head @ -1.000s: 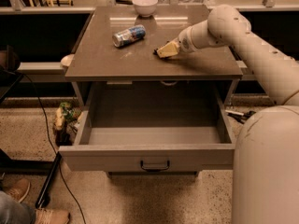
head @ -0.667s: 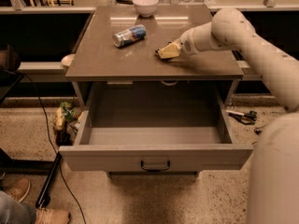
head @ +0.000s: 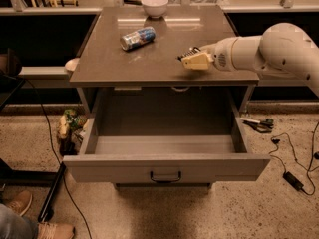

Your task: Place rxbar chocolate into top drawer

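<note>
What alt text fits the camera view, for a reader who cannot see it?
The robot's gripper is at the black rxbar chocolate on the right side of a grey table, above the open top drawer. A drink can lies on its side and a white bowl stands farther back.

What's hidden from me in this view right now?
- Rxbar: camera view, mostly covered by the gripper over the table right side; grip unclear.
- Drawer floor near the front: hidden by its front panel.
- Arm: cut off by the right edge.
</note>
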Robot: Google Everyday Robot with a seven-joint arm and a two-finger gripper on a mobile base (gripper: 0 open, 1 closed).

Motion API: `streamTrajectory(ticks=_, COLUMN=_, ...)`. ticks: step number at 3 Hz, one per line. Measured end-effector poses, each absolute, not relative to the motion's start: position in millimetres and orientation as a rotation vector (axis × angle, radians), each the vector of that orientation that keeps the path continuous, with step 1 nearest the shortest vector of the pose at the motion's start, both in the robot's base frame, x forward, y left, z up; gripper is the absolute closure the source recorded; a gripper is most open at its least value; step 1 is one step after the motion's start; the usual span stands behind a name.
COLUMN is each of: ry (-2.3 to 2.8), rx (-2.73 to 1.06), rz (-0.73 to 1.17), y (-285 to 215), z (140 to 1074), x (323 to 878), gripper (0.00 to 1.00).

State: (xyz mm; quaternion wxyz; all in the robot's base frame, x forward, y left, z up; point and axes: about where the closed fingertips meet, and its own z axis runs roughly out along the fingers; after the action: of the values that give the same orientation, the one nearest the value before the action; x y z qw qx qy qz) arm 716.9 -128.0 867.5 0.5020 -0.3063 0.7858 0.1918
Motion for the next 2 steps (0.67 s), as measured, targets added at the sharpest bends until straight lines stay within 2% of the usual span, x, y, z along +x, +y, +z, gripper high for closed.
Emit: streamTrajectory(ticks=2, ry=1.88, rx=-0.766, rz=0.513, y=-125.5, z=870.8, x=707.4, gripper=1.0)
